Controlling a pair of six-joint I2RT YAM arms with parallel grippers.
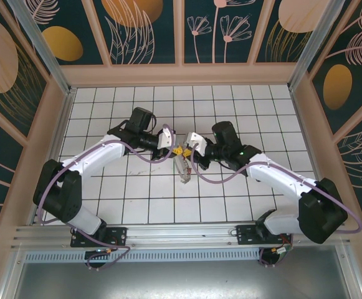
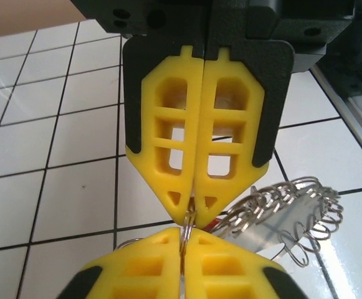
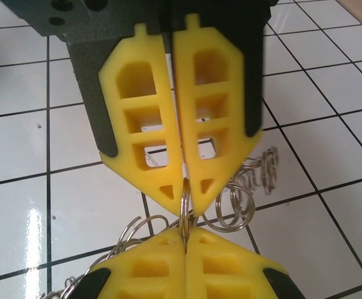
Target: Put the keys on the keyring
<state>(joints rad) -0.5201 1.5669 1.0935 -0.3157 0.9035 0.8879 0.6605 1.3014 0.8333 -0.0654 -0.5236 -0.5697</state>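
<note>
clamping keyring [image 2: 265, 205] tip-to-tip: left gripper [image 2: 193, 213], right gripper [image 3: 184, 198].

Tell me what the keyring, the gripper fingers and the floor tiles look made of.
Keyring: metal wire, silvery and polished, judging by its bright glints.
Fingers: yellow plastic, matte, moulded with cut-out windows, possibly printed.
Tiles: white and glossy, reflecting light. Whether they are ceramic or a printed laminate is unclear.

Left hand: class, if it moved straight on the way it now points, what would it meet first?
The left hand sits tip to tip with the right hand, both pinching one small metal ring. Going straight on, it would probably hit the right hand first.
</note>
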